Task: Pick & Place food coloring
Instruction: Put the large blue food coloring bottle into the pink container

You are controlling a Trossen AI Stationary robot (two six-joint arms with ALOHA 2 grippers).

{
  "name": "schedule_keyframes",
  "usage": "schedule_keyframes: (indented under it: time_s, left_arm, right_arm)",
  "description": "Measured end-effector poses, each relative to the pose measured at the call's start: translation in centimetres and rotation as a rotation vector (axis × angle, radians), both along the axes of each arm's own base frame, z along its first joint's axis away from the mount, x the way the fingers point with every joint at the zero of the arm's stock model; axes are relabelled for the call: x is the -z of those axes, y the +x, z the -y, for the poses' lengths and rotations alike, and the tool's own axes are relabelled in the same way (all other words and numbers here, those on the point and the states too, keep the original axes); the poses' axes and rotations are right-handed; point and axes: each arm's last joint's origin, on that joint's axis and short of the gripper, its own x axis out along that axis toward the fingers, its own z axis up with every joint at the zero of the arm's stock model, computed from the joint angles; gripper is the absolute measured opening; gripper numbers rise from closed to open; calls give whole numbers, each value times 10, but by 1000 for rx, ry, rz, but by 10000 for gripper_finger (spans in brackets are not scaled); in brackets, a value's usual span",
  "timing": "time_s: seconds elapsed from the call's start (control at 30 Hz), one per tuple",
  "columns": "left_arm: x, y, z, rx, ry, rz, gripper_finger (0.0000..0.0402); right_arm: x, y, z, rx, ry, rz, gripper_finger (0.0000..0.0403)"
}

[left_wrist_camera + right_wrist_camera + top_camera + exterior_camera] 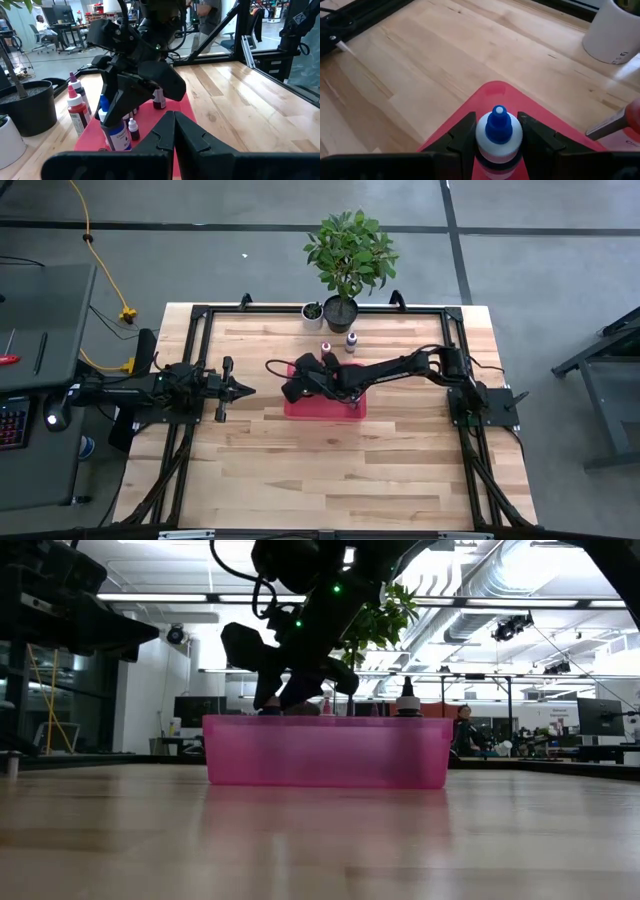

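Blue bottle (pixel 498 131), white shoulder and blue cap, is clamped between the right gripper (pixel 498 145) fingers over a corner of the red tray (pixel 490 95). Left wrist view alone shows it upright in the tray (pixel 150 117), a tiny bottle (pixel 133 129) beside it, red bottle (pixel 76 112) on the table at the tray's edge. High view: two bottles stand behind the tray, near the plant pots (pixel 340 312). Left gripper (pixel 240 389) waits, closed, well apart. Wood table (pixel 300 470); low view shows a person (pixel 463 727) in the room behind.
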Motion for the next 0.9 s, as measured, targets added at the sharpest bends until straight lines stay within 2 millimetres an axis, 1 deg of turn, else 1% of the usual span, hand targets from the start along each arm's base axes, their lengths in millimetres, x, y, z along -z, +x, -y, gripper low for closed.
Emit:
schedule_keyframes:
  time_s: [0.5, 0.73, 0.9]
  left_arm:
    - [0, 0, 0, 0, 0, 0, 0]
    - [0, 0, 0, 0, 0, 0, 0]
    - [0, 0, 0, -1, 0, 0, 0]
  right_arm:
    - [0, 1, 0, -33, 37, 0, 122]
    - [1, 0, 0, -1, 66, 18, 122]
    - [8, 2, 3, 11, 74, 15, 122]
